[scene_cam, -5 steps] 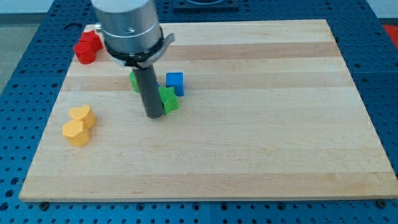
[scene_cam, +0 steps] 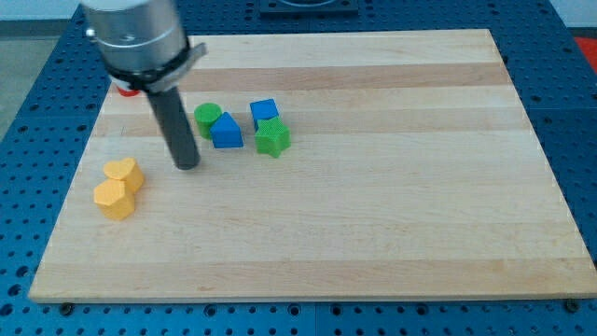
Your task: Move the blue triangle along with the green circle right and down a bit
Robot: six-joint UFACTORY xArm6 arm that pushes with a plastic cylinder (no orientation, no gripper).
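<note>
Blue triangle (scene_cam: 226,132) sits in the upper-left part of the wooden board (scene_cam: 373,215), flat on the surface, w/ the green circle (scene_cam: 207,118) touching it on its upper-left side. Just to the view's right of the triangle you've got a green star-shaped block (scene_cam: 272,137), close but w/ a thin gap as far as I can tell, and a blue cube (scene_cam: 264,112) right above that star, touching or nearly so. So those four form one tight cluster. My tip (scene_cam: 187,164) is down at board level to the view's left of and slightly below the triangle, near it but not touching, approx level w/ the triangle's bottom edge; also below and left of the green circle, apart from it. No gripper on this rig, only the dark rod, so nothing to report re open or closed. Further left, near the board's left edge, two yellow blocks (scene_cam: 118,188) sit pressed together, a heart above a hexagon, well apart from the cluster. A red block (scene_cam: 126,90) peeks out at upper left, mostly hidden behind the arm body, shape can't tell.
</note>
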